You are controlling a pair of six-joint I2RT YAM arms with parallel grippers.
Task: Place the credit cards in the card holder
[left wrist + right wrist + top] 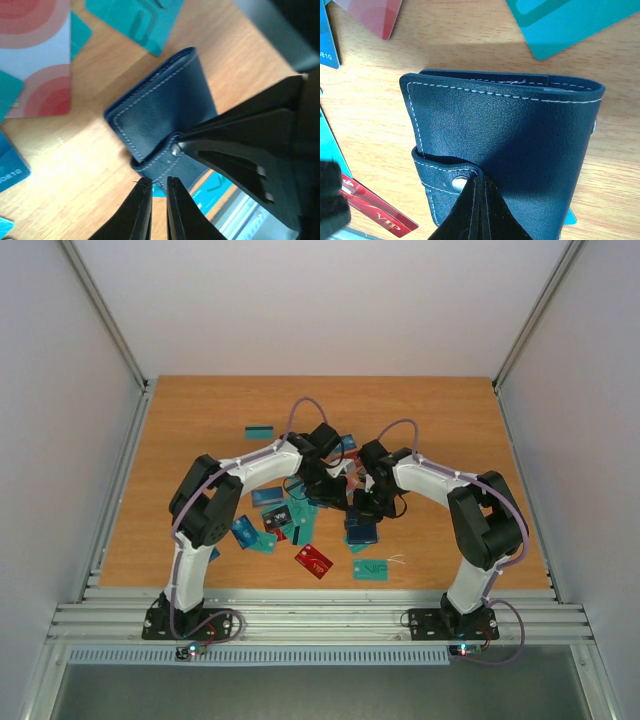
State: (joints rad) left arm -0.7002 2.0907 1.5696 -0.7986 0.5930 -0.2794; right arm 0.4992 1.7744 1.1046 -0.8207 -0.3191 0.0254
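Observation:
The card holder [510,140] [160,110] [362,532] lies folded shut on the wood table, navy with white stitching, its clasp tab [440,172] wrapped round one edge. My right gripper [480,182] [365,510] is shut, its tips pressed on the tab beside the metal snap. In the left wrist view its black fingers [240,145] show on the snap. My left gripper [159,182] [335,498] has its jaws a thin slit apart just short of the tab's end, with nothing seen between them. Credit cards lie loose around: teal [135,20], red [370,12], blue [10,165].
More cards lie toward the front of the table: a red one [314,560], a teal one [370,569], a blue one [243,531]. One teal card [259,431] lies farther back. A teal card [215,187] pokes out from under the holder. Grey walls enclose the table.

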